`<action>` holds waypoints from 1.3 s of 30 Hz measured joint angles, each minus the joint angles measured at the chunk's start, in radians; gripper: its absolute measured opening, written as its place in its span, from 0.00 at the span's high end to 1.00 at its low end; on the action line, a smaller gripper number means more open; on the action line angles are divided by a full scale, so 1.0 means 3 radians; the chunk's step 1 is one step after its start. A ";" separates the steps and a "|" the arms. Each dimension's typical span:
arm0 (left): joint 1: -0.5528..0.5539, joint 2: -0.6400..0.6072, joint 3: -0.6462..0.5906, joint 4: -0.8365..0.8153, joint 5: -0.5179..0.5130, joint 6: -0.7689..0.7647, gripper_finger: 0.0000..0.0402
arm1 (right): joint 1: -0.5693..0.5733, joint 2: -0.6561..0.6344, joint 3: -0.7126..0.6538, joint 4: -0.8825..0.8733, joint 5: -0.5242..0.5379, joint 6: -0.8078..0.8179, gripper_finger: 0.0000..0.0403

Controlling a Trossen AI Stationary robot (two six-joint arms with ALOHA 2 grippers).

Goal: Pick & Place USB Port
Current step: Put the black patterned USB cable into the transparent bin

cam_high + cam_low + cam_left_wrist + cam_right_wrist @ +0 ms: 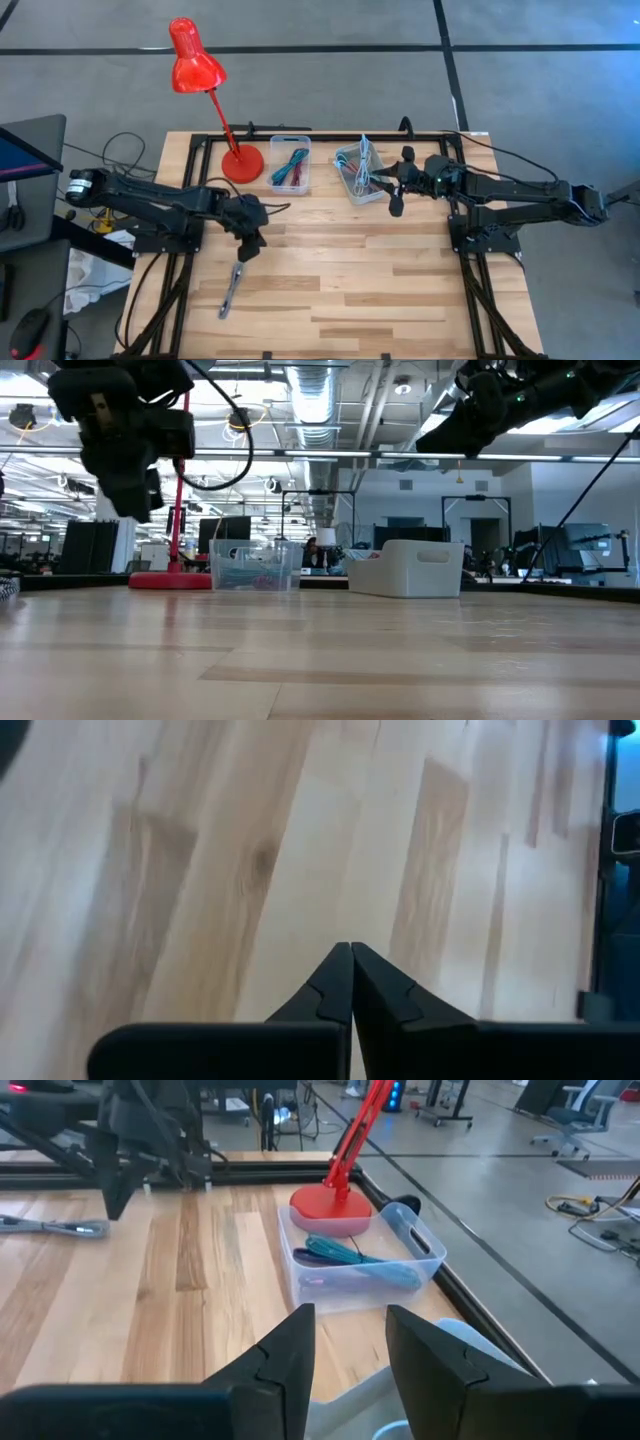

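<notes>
A slim grey USB piece [231, 291] lies flat on the wooden table, near the left front; the right wrist view shows it too [62, 1228]. My left gripper [248, 250] hovers shut just beyond its far end, touching nothing, and its wrist view shows only bare wood past the closed fingertips [350, 950]. My right gripper [396, 203] is open and empty by the near right corner of the white bin [358, 172]. Between its spread fingers [350, 1335] I see the clear bin [360, 1265] of coloured cables.
A red desk lamp stands with its base [242, 163] at the table's far edge, left of the clear bin [290, 165]. Both bins sit side by side along the far edge [255, 565] [405, 568]. The table's middle and near part is bare wood [380, 290].
</notes>
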 joint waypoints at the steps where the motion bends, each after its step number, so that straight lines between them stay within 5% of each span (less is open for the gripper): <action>1: -0.0003 -0.0014 0.0000 -0.0066 0.0012 -0.0049 0.99 | 0.0000 0.0000 0.0000 -0.0014 0.0000 0.0000 0.71; 16: 0.0090 -0.0025 0.0001 -0.0762 -0.0231 -0.0676 0.90 | -0.0003 0.0000 0.0000 -0.0018 0.0000 0.0000 0.71; 27: -0.0017 -0.0025 0.0002 -0.0915 0.0415 -0.1355 0.75 | -0.0003 -0.0001 0.0000 -0.0050 0.0000 0.0000 0.71; 39: -0.0185 0.0044 -0.0065 -0.1263 0.0435 -0.1562 0.68 | -0.0003 -0.0001 0.0000 -0.0050 0.0000 0.0000 0.71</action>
